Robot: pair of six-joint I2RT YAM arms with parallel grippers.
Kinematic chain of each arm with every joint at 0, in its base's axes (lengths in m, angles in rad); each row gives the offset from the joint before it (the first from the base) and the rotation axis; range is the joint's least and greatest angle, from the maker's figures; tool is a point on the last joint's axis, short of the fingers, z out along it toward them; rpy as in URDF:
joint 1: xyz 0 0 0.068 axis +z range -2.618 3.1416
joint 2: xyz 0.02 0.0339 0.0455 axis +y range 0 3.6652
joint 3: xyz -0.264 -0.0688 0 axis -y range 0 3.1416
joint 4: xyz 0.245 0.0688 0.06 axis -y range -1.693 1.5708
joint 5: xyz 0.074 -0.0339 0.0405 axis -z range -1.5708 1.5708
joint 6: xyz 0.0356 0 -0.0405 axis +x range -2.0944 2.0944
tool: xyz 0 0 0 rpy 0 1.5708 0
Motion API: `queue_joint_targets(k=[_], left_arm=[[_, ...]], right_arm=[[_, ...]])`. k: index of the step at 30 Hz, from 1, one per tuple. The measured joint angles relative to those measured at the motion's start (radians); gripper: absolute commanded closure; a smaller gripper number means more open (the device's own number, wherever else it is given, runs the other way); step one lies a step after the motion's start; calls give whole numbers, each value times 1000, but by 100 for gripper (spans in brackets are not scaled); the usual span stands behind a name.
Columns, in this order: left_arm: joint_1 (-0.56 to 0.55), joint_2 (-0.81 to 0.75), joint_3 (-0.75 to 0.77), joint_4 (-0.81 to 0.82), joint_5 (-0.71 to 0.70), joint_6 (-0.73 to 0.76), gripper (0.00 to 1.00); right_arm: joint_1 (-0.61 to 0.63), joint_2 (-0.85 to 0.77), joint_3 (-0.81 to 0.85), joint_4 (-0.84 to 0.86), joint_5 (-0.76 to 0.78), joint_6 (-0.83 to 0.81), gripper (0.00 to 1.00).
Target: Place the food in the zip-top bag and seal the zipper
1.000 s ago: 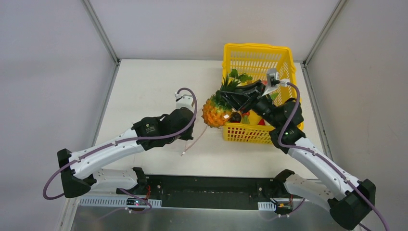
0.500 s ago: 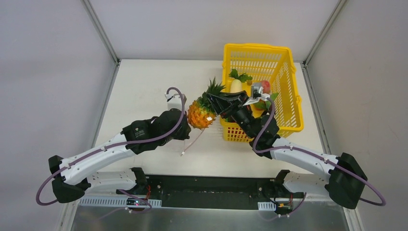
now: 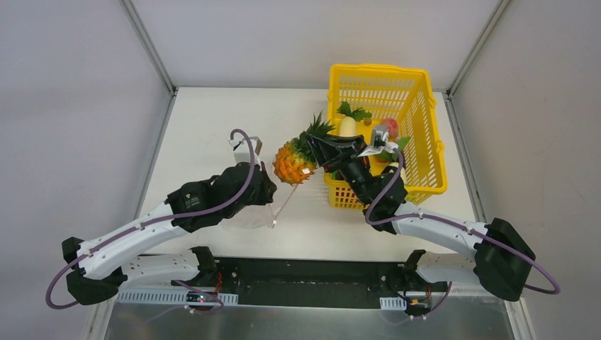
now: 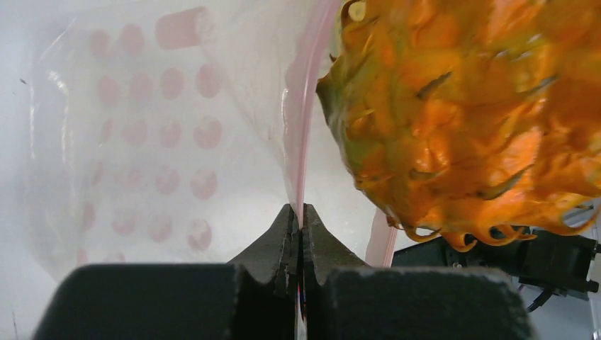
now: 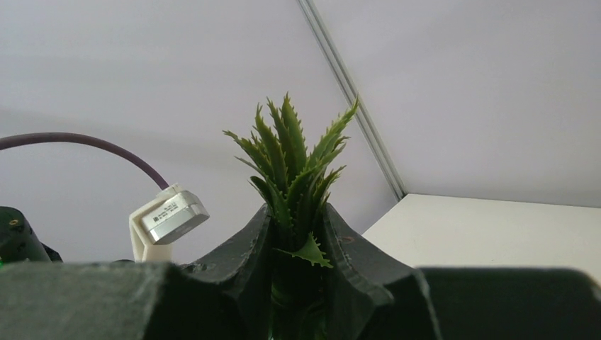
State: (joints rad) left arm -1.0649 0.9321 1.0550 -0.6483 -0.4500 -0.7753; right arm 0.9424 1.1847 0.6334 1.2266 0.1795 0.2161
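My right gripper point(image 3: 317, 145) is shut on the green crown point(image 5: 298, 163) of a toy pineapple point(image 3: 294, 161) and holds it in the air left of the basket, over the bag's mouth. My left gripper point(image 3: 266, 193) is shut on the pink zipper point(image 4: 301, 142) of the clear pink-dotted zip-top bag point(image 4: 142, 142) and holds that edge up. The orange pineapple body point(image 4: 468, 106) hangs close to the right of the zipper. In the top view the bag point(image 3: 244, 216) hangs over the table, its zipper point(image 3: 283, 207) slanting. A white radish point(image 3: 347, 126) and other food lie in the basket.
The yellow slotted basket point(image 3: 418, 92) stands at the back right, holding a red piece point(image 3: 390, 127) and green leaves. My right arm reaches across its front left corner. The left wrist camera point(image 5: 169, 219) shows in the right wrist view. Grey walls enclose the table.
My right gripper has carried the pineapple a little to the left. My left arm has drawn back to the left with the bag's edge in it.
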Motion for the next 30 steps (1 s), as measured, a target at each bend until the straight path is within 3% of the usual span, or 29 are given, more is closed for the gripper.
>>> queue_joint_targets(k=[22,30], left_arm=[[13,-73,-45,42,-6,-45,100],[13,-58,-45,56,-3,-52,100]], right_arm=[[25,6,19,-154,-34,-163,100],[25,16,27,-58,23,-95,100]])
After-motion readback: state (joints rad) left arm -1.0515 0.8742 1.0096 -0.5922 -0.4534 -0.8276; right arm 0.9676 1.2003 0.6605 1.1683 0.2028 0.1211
